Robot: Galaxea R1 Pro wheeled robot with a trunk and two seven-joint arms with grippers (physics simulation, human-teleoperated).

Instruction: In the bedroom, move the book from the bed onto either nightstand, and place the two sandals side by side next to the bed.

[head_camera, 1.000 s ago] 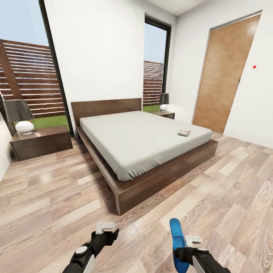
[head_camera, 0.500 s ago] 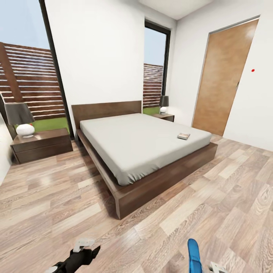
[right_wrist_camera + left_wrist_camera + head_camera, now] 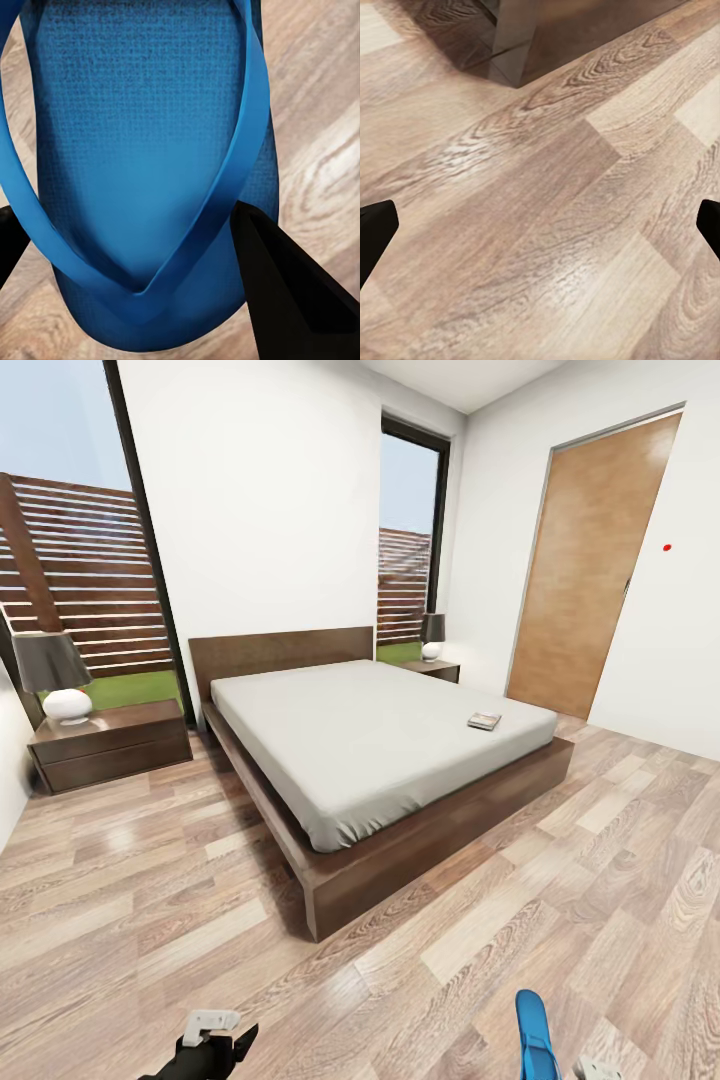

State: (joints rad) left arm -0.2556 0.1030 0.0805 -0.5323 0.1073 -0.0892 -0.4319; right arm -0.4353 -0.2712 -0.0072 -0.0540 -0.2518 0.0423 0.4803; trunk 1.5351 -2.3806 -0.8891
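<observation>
The bed [image 3: 380, 745] with its off-white mattress and dark frame fills the middle of the room. The book [image 3: 485, 720] lies near the mattress's right edge. One nightstand [image 3: 110, 745] stands left of the bed and another nightstand [image 3: 437, 669] at the far right of the headboard. A blue sandal [image 3: 535, 1038] [image 3: 142, 150] stands upright low in the head view, with my right gripper [image 3: 142, 277] shut on it. My left gripper [image 3: 215, 1032] [image 3: 540, 232] hangs open over bare floor, its fingertips [image 3: 375, 232] far apart.
Each nightstand carries a lamp [image 3: 55, 680]. A wooden door [image 3: 590, 570] is shut in the right wall. Tall windows [image 3: 70, 560] flank the headboard. Wood-plank floor [image 3: 130, 880] spreads between me and the bed's near corner [image 3: 510, 52].
The camera has shifted a little, so the bed sits slightly lower in the picture. Both arms have sunk toward the bottom edge, the right one still holding the sandal.
</observation>
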